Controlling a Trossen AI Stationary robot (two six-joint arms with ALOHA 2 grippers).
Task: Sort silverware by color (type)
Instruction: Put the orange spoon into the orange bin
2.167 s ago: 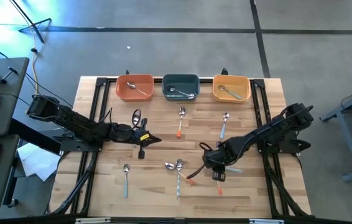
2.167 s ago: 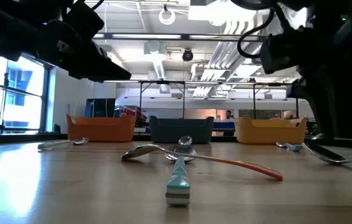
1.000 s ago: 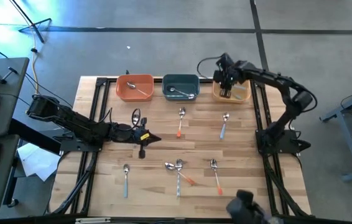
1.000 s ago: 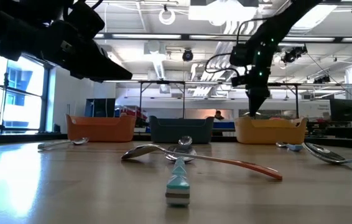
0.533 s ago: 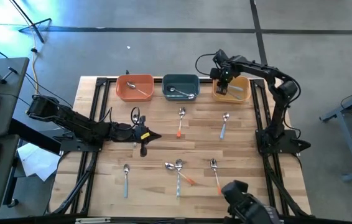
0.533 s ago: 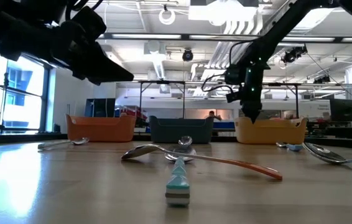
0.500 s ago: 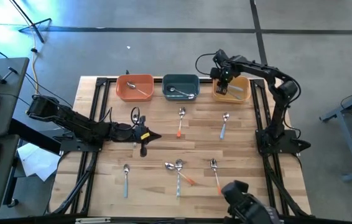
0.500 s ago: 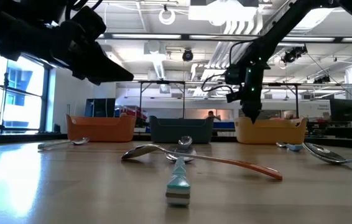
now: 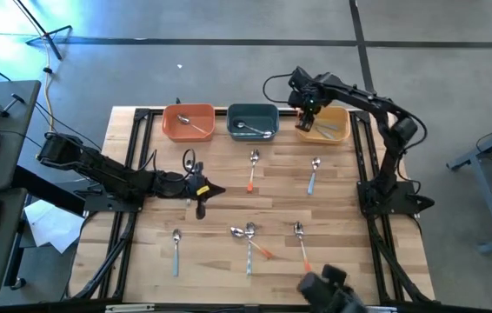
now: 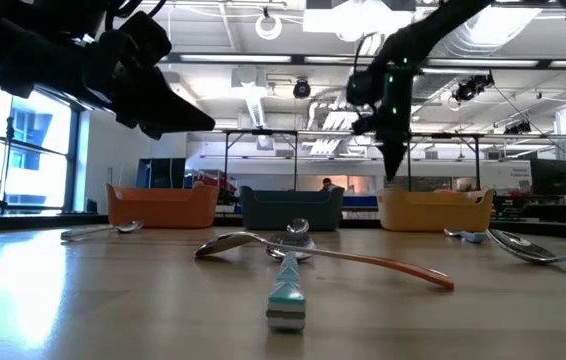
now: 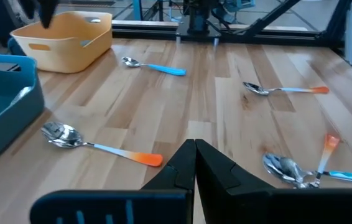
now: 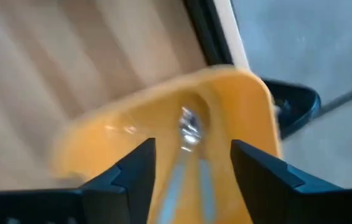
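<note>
Yellow bowl (image 12: 163,130) beneath our right gripper (image 12: 191,165), jaws spread, apparently empty; withdrawing low, we risk clipping its rim.

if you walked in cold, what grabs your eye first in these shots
The three bowls along the table's far edge stand out first: the orange bowl, the teal bowl and the yellow bowl, each with silverware inside. Above the yellow bowl's near-left corner hangs the right claw, open and empty. Colour-handled spoons lie scattered on the wooden table, and the left claw waits shut over its left half.
</note>
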